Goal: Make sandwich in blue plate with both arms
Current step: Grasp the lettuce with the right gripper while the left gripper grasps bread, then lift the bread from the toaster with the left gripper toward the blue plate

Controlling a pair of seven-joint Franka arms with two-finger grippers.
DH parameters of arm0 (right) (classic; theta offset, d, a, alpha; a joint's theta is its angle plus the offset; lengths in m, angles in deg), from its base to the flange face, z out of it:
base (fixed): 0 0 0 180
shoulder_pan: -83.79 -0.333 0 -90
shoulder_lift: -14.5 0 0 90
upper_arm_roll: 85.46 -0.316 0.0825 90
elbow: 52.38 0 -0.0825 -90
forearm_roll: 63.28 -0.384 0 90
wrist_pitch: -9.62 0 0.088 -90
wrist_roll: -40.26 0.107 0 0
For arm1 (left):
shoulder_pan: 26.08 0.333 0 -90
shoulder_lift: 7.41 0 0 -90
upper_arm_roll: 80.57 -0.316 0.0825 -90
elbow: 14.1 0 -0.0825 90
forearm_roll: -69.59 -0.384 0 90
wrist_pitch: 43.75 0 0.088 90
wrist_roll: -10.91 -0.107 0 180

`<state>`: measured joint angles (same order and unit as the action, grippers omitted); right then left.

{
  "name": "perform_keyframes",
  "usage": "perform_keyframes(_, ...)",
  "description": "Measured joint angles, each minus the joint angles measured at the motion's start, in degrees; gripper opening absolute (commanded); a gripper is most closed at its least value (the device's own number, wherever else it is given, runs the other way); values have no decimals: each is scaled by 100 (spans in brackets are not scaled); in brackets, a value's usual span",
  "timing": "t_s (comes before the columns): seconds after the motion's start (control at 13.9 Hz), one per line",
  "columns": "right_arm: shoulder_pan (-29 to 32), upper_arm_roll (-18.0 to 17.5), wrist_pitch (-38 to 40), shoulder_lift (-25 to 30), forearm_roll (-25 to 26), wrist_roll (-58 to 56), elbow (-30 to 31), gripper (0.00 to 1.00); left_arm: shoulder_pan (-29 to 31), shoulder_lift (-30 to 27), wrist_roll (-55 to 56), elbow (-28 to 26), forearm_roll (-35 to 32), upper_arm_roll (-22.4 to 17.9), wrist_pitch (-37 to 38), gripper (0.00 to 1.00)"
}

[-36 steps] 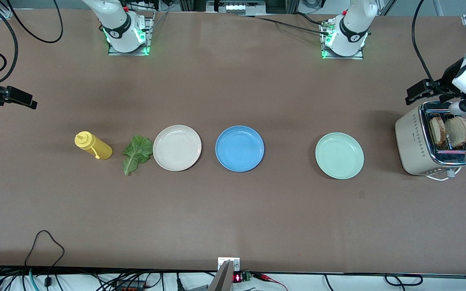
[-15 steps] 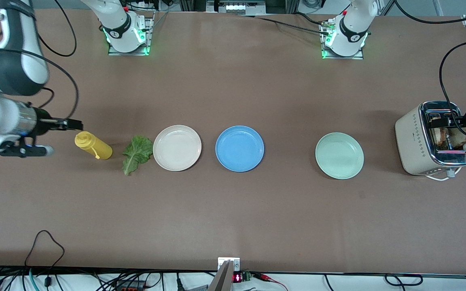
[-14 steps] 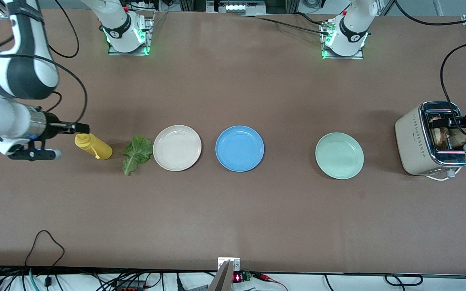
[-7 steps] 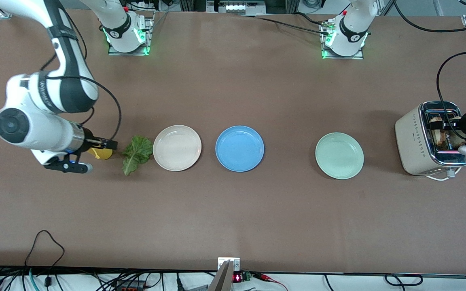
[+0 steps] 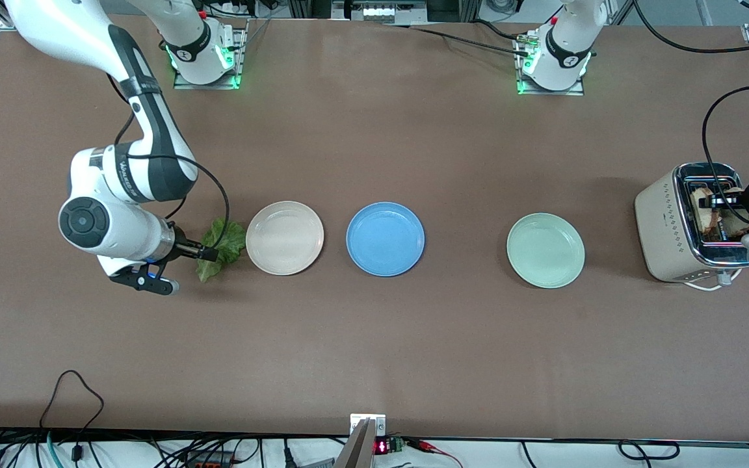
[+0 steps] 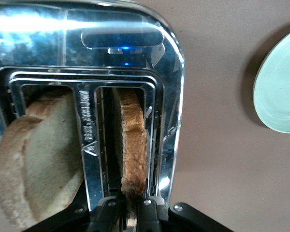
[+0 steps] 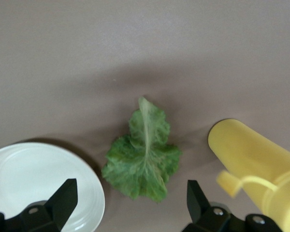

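Observation:
The blue plate [image 5: 385, 238] lies bare at the table's middle. A ruffled green lettuce leaf [image 5: 226, 235] lies flat beside the cream plate; it also shows in the right wrist view [image 7: 145, 159]. My right gripper [image 5: 209, 255] hangs open just over the leaf, its fingertips [image 7: 63, 195] wide apart. My left gripper [image 5: 724, 198] is at the toaster [image 5: 664, 227], shut on the top edge of a bread slice [image 6: 133, 140] that stands in one slot. A second bread slice [image 6: 38, 159] leans in the other slot.
A cream-white plate [image 5: 284, 237] lies between the leaf and the blue plate. A mint-green plate [image 5: 545, 250] lies between the blue plate and the toaster. A yellow squeeze bottle [image 7: 256, 164] lies beside the leaf, hidden under my right arm in the front view.
My right arm has swung in from the table's end, past the yellow bottle, to over the lettuce leaf. My left gripper came down to the toaster and stays at the slot.

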<state>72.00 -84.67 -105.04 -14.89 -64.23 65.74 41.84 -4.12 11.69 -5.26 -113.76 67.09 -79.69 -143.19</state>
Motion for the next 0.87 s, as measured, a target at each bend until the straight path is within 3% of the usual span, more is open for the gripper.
perform_keyframes(0.29,13,3,-412,-326,0,88,77,100,19,-246,-15,750,0,95,1139,0)
perform_keyframes(0.58,27,13,-1044,-421,1,94,487,100,4,-578,-11,1767,28,790,2643,0)
perform_keyframes(0.87,18,12,-1454,-421,3,79,822,100,-50,-562,635,1475,909,1719,2625,0)
